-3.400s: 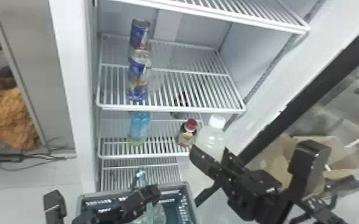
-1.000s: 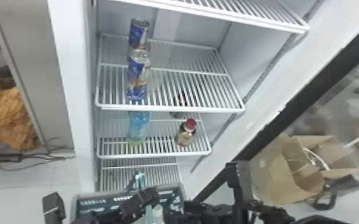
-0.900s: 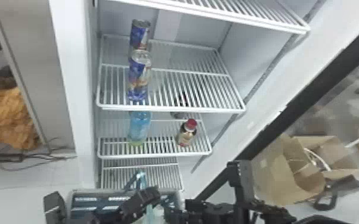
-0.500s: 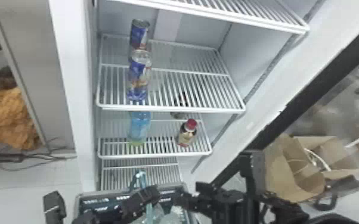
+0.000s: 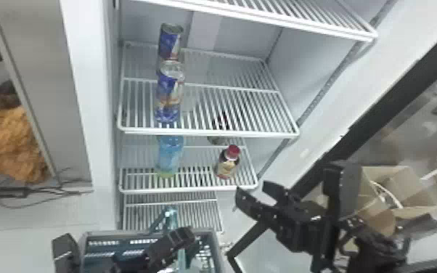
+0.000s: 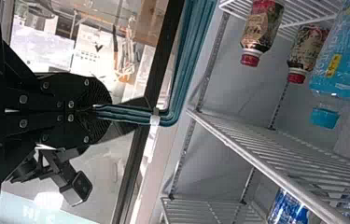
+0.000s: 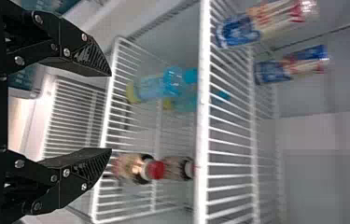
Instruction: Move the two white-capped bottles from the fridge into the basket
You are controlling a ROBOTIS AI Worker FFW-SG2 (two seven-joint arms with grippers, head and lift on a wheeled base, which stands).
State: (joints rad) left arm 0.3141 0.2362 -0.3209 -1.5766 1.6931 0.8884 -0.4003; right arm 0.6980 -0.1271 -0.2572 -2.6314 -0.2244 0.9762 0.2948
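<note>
My left gripper (image 5: 184,237) is over the basket (image 5: 148,236) in the head view; in the left wrist view the left gripper (image 6: 95,113) is shut on the basket's teal handle (image 6: 172,114). Right of the basket, in front of the lower shelves, my right gripper (image 5: 254,191) stands open with nothing between its fingers; in the right wrist view the right gripper (image 7: 111,112) faces the shelves with its fingers apart. Clear bottle-like shapes (image 5: 204,254) lie in the basket, partly hidden behind the left arm; their caps cannot be made out.
Blue cans (image 5: 168,98) stand on the upper shelf (image 5: 207,133). Below are a blue bottle (image 5: 170,156) and a red-capped bottle (image 5: 227,163). The door frame (image 5: 374,123) slants along the right, with a cardboard box (image 5: 403,188) beyond.
The white-capped bottle that my right gripper held 3.4 s ago is out of it. From over the basket, the right gripper has moved down and to the right. The left arm looks unmoved.
</note>
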